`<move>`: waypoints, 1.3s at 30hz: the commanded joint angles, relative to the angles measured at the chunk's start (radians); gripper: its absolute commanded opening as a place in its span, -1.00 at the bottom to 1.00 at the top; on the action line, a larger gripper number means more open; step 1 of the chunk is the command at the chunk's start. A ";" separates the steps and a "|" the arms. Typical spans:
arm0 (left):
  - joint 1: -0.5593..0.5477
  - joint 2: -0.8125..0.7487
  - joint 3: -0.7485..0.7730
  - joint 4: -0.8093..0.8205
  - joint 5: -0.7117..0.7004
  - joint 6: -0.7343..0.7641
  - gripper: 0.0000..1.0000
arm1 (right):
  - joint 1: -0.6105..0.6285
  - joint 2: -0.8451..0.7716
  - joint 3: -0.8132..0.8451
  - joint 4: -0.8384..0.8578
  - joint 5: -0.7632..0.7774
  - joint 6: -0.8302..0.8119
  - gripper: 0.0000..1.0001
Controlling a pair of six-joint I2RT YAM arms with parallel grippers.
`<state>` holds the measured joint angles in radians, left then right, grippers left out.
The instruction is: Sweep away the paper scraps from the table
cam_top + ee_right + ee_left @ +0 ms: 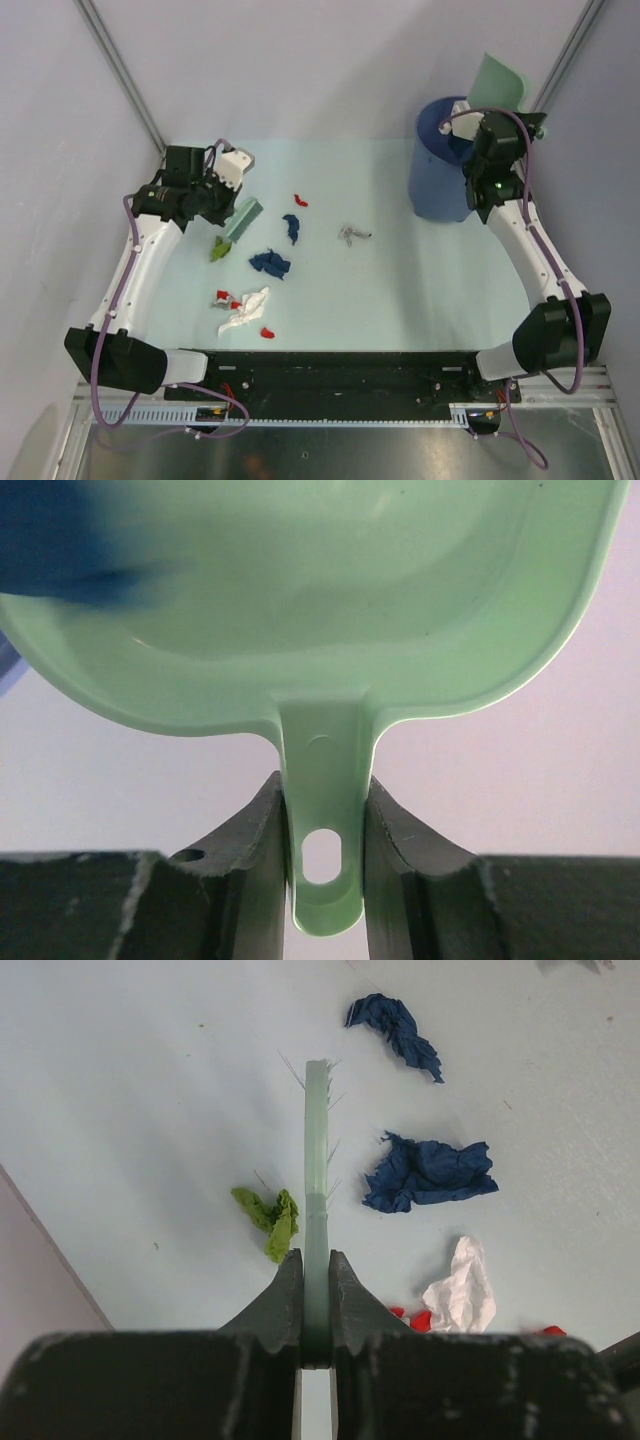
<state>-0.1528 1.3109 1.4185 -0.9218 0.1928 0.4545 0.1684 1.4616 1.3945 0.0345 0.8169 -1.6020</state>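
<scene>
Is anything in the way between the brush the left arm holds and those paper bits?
Nothing visible. The brush in the left gripper is beside the green scrap, with only bare table between it and the nearest blue wad.

The paper scraps (pixel 270 263) are scattered loose over the left half of the pale mint-green table (pixel 430 290). Two dark blue wads (pixel 291 228) and a grey piece (pixel 352 234) are seen toward the middle, a green one (pixel 220 250) nearer the left edge, and a tiny red piece (pixel 300 200) farther back. A white crumple (pixel 246 308) is flanked by red bits (pixel 225 297) close to the near, railed edge.
</scene>
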 commanded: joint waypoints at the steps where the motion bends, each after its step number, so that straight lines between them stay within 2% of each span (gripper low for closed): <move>1: 0.001 -0.038 0.008 0.026 0.040 0.019 -1.00 | -0.009 -0.067 -0.046 0.042 -0.180 -0.256 -1.00; 5: -0.001 -0.041 0.014 0.026 0.036 0.016 -1.00 | -0.023 -0.041 -0.048 0.100 -0.141 -0.236 -1.00; 8: -0.001 -0.048 0.013 0.026 0.025 0.018 -1.00 | -0.006 -0.032 -0.037 0.260 -0.095 -0.201 -1.00; 11: -0.001 -0.053 0.010 0.026 0.017 0.018 -1.00 | 0.032 -0.030 0.044 0.367 -0.003 -0.047 -1.00; 12: -0.001 -0.056 0.010 0.026 0.020 0.015 -1.00 | 0.083 -0.038 0.125 0.358 0.023 0.106 -1.00; 13: -0.001 -0.058 0.010 0.026 0.028 0.010 -1.00 | 0.114 -0.046 0.176 0.206 0.051 0.207 -1.00; 15: -0.002 -0.053 0.014 0.026 0.036 0.003 -1.00 | 0.213 -0.076 0.283 0.005 0.030 0.453 -1.00; 16: -0.002 -0.050 0.020 0.026 0.036 0.000 -1.00 | 0.256 -0.083 0.358 -0.156 0.018 0.678 -1.00; 18: -0.002 -0.045 0.025 0.026 0.034 -0.011 -1.00 | 0.336 -0.102 0.403 -0.273 0.028 0.827 -1.00; 19: -0.002 -0.047 0.025 0.026 0.039 -0.013 -1.00 | 0.423 -0.110 0.403 -0.376 0.050 0.949 -1.00; 21: -0.002 -0.050 0.017 0.026 0.049 -0.017 -1.00 | 0.509 -0.116 0.387 -0.564 0.053 1.075 -1.00; 22: -0.002 -0.052 0.014 0.026 0.053 -0.019 -1.00 | 0.564 -0.112 0.374 -0.635 0.026 1.234 -1.00; 24: -0.002 -0.050 0.002 0.026 0.054 -0.020 -1.00 | 0.595 -0.101 0.325 -0.822 -0.088 1.409 -1.00; 25: -0.002 -0.048 -0.004 0.026 0.051 -0.020 -1.00 | 0.606 -0.098 0.295 -0.856 -0.242 1.474 -1.00; 26: -0.002 -0.047 -0.006 0.026 0.043 -0.019 -1.00 | 0.609 -0.101 0.206 -0.872 -0.315 1.575 -1.00; 29: -0.002 -0.047 -0.016 0.026 0.042 -0.022 -1.00 | 0.638 -0.095 0.045 -0.881 -0.491 1.691 -1.00; 33: -0.002 -0.039 -0.029 0.026 0.042 -0.027 -1.00 | 0.674 -0.044 -0.053 -0.971 -0.544 1.798 -1.00; 39: -0.004 -0.051 -0.053 0.026 0.045 -0.028 -1.00 | 0.701 0.032 -0.170 -0.989 -0.636 1.829 -1.00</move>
<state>-0.1532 1.2938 1.3808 -0.9207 0.2131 0.4438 0.8551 1.5066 1.2526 -0.9318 0.2699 0.1318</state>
